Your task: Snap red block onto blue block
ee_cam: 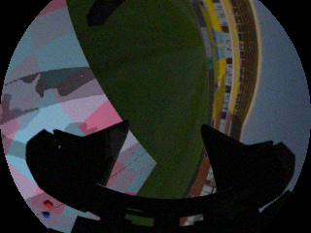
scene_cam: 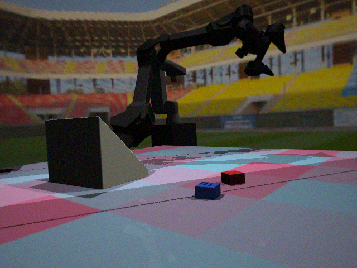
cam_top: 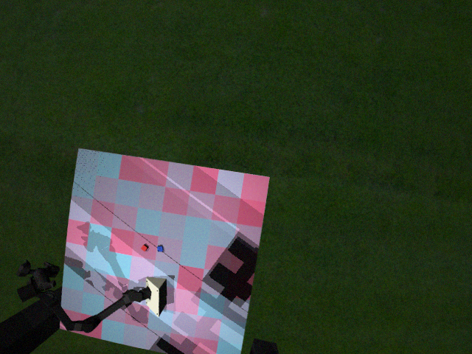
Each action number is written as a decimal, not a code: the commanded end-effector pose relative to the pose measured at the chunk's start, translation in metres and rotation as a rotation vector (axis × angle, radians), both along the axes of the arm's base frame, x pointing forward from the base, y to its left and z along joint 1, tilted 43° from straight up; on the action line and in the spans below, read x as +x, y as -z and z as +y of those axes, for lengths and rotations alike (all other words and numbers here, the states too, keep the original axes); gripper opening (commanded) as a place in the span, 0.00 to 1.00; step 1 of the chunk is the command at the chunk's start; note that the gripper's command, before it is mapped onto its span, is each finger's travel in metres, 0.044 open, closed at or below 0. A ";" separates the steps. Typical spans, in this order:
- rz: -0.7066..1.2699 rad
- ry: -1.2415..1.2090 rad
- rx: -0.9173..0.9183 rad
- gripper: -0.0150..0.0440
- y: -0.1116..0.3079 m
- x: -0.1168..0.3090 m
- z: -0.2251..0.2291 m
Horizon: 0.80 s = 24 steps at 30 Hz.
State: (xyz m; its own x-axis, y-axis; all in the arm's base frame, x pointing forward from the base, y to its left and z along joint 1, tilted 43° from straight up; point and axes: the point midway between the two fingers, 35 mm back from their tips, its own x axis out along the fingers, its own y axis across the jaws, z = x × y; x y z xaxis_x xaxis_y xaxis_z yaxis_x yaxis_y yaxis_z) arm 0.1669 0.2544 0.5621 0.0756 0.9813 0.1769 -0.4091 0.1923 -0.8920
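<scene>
Nearest in the exterior view, the surface (cam_top: 175, 224) (scene_cam: 184, 230) (ee_cam: 58, 49) spreads out in a patchwork of pink, pale blue and mauve squares, crossed by shadows, bands of light and a thin dark line. The blue block (cam_top: 160, 248) (scene_cam: 207, 191) (ee_cam: 46, 215) sits on it, a small squarish piece with dark raised or printed marks on top that are too small to make out. Just beyond, apart from it, the red block (cam_top: 144, 247) (scene_cam: 232, 177) (ee_cam: 48, 204) rests on the surface, its top smooth and bright, its sides in shade.

Off to one side stands a cream wedge (cam_top: 155, 296) (scene_cam: 121, 164), flat-faced, with a sloping back and one upright side in deep shadow. Behind it rises the dark, matte, angular arm (scene_cam: 144, 83) (cam_top: 110, 310). High up, well apart from both blocks, its fingers (scene_cam: 273, 52) are spread wide, tapering to points, with nothing between them.

Farther back, a dark box-shaped block (scene_cam: 173, 134) stands past the surface's edge. Green grass (cam_top: 324, 114) (scene_cam: 274, 139) (ee_cam: 155, 87) lies around, then stadium stands (scene_cam: 322, 89) in yellow and red under a ribbed roof, blurred, with grey-blue sky above.
</scene>
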 end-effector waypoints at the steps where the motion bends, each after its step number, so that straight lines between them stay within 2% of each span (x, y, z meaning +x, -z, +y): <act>1: 0.224 0.077 -0.085 1.00 0.045 0.048 0.006; 7: 0.649 0.214 -0.200 1.00 0.129 0.115 -0.003; 13: 1.095 0.371 -0.272 1.00 0.217 0.162 -0.032; 18: 1.483 0.530 -0.303 1.00 0.292 0.182 -0.067; 24: 1.991 0.727 -0.299 1.00 0.376 0.179 -0.118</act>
State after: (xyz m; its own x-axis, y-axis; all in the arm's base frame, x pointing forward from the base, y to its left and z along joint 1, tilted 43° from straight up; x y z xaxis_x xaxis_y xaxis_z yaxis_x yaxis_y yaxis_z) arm 0.3504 0.1574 0.2221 0.2651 0.7133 -0.6488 -0.6965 0.6069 0.3828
